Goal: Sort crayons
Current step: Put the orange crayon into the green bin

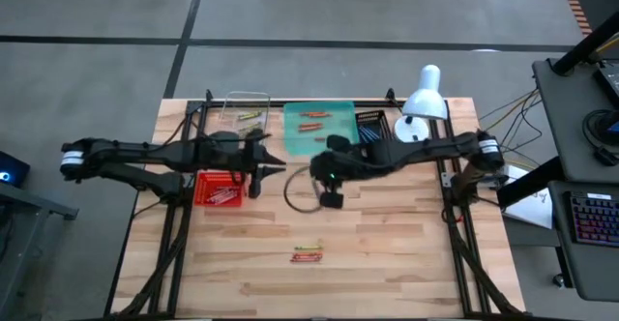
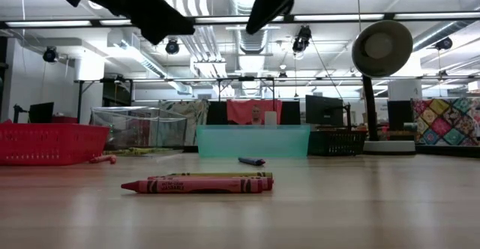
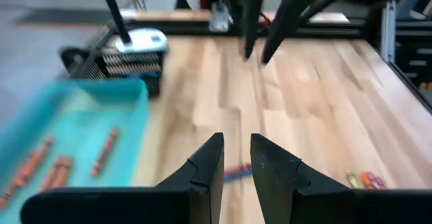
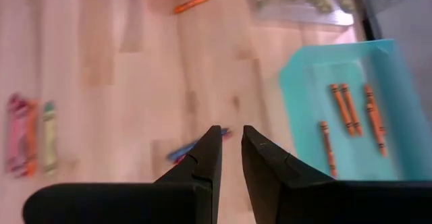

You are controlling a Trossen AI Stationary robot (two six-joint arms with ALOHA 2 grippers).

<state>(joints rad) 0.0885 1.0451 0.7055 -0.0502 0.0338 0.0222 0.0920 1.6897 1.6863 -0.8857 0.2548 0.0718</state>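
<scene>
A blue crayon (image 3: 234,172) lies flat on the wooden table (image 1: 387,253) in front of the teal tray (image 1: 319,128); it also shows in the right wrist view (image 4: 183,150) and the low view (image 2: 251,160). My left gripper (image 3: 236,158) hovers above it, empty, with a narrow gap between its fingers. My right gripper (image 4: 231,143) hovers above it from the other side, also narrowly open and empty. A small bunch of red, orange and yellow-green crayons (image 1: 308,254) lies near the table's front. Orange crayons (image 4: 347,109) lie in the teal tray.
A red mesh basket (image 1: 221,188) stands under the left arm, with an orange crayon (image 4: 196,0) beside it. A clear tray (image 1: 247,113) with yellow-green crayons, a black basket (image 1: 370,126) and a white lamp (image 1: 424,99) stand along the far edge.
</scene>
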